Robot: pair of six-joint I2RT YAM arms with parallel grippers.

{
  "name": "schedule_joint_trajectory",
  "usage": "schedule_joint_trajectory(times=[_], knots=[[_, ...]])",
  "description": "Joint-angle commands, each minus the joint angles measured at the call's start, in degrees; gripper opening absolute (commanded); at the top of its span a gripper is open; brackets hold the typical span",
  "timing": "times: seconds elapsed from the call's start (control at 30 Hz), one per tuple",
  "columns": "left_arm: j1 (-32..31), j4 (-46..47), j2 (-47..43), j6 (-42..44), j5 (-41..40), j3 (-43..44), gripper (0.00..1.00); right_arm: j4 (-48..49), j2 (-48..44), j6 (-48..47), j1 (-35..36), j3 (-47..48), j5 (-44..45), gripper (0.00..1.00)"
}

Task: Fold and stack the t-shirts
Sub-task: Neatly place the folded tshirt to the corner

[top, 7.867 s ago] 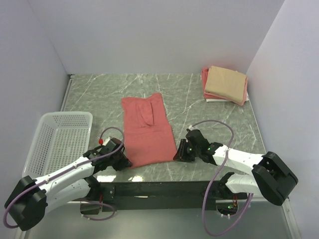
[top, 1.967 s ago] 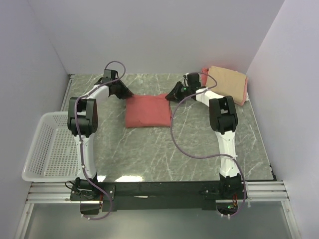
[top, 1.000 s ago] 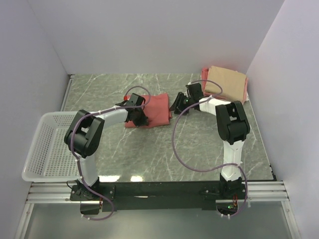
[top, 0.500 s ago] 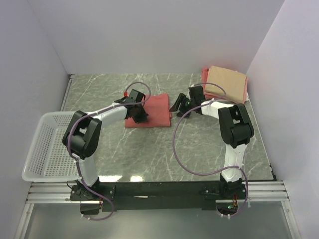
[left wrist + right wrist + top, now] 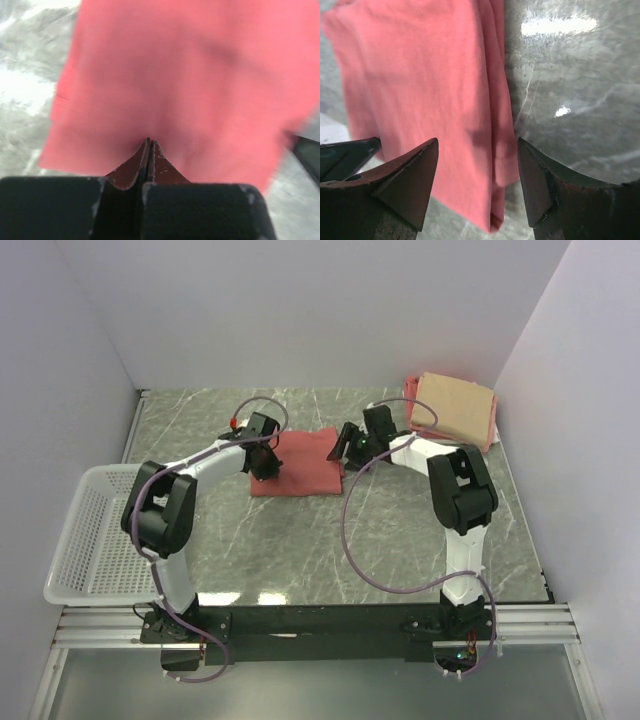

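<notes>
A salmon-red t-shirt (image 5: 300, 462) lies folded into a small rectangle on the marble table (image 5: 300, 550). My left gripper (image 5: 266, 466) is shut, and its tips (image 5: 150, 142) rest on the left part of the red cloth (image 5: 190, 75) with nothing seen between them. My right gripper (image 5: 338, 450) stands open over the shirt's right edge. In the right wrist view its gripper (image 5: 477, 142) straddles the layered fold of the shirt (image 5: 420, 75) without closing on it. A folded tan t-shirt (image 5: 455, 405) lies on a pink one (image 5: 412, 398) at the back right.
A white mesh basket (image 5: 100, 530) sits at the left edge of the table. White walls close in the back and both sides. Both arms reach far out, with cables looping over the table's middle (image 5: 350, 530).
The right jaws have opened wider and shifted left over the shirt's right edge. The left gripper, still shut, has slid a little toward the shirt's back left.
</notes>
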Motion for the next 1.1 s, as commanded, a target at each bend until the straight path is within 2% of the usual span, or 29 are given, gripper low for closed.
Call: schedule_joint_trajectory(times=[0.0,0.17,0.4,0.5,0.7,0.8,0.83,0.87,1.07], knots=[[0.23,0.39,3.18,0.47,-1.48,-1.82,0.01,-5.55,2.78,-1.41,1.96,3.49,5.03,0.71],[0.23,1.81,4.59,0.38,-0.16,-3.23,0.01,-6.8,3.75,-0.62,2.84,4.12,8.38,0.72],[0.23,1.37,4.68,0.91,0.28,-2.17,0.01,-7.32,7.08,0.34,5.91,7.45,7.15,0.71],[0.23,1.37,4.77,1.0,0.72,-1.82,0.01,-7.67,8.75,1.66,7.5,9.47,6.89,0.66],[0.23,1.72,4.24,1.08,2.04,-1.73,0.01,-9.25,11.04,2.98,8.82,12.54,8.12,0.42],[0.23,1.63,3.63,1.26,3.09,-1.21,0.01,-11.53,11.84,1.4,9.52,14.39,10.84,0.17],[0.23,0.94,3.45,1.35,3.09,-0.25,0.01,-12.06,11.93,0.53,9.7,14.92,11.54,0.04],[0.23,0.49,3.1,1.52,3.01,0.28,0.01,-12.68,12.1,0.17,9.87,15.36,12.42,0.0],[1.46,-4.6,-0.94,4.68,1.42,4.68,0.01,-21.64,10.18,-5.18,10.49,19.67,28.13,0.0]])
